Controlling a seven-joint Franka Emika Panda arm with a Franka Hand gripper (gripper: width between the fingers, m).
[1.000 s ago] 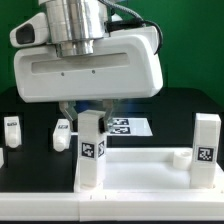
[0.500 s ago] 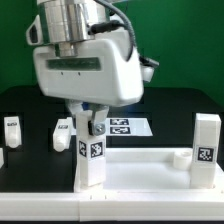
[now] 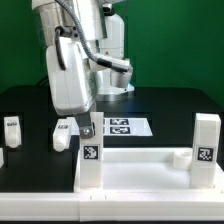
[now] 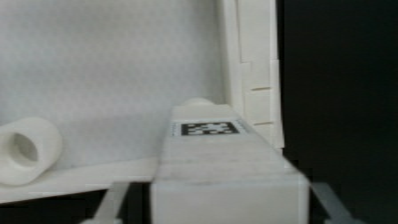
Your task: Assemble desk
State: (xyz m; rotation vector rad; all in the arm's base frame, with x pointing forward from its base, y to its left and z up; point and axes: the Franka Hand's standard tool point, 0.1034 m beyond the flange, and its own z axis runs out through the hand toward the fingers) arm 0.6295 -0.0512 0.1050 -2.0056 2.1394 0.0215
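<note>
The white desk panel (image 3: 140,172) lies flat at the front of the black table. One white tagged leg (image 3: 89,162) stands upright at its corner on the exterior view's left. My gripper (image 3: 88,126) reaches down over the top of this leg. In the wrist view the leg (image 4: 217,150) sits between my fingers (image 4: 114,200), and the gripper (image 4: 217,202) is closed on it. A hollow white cylinder on the panel (image 4: 107,70) shows beside the leg. A second leg (image 3: 206,148) stands upright at the panel's right corner.
Loose white legs lie on the table at the exterior view's left, one (image 3: 64,133) close to my gripper and one (image 3: 12,127) farther out. The marker board (image 3: 126,127) lies flat behind the panel. A green wall stands behind the table.
My hand has turned about its vertical axis, from broadside to edge-on in the exterior view. The leg still stands at the same corner with its tag facing the camera.
</note>
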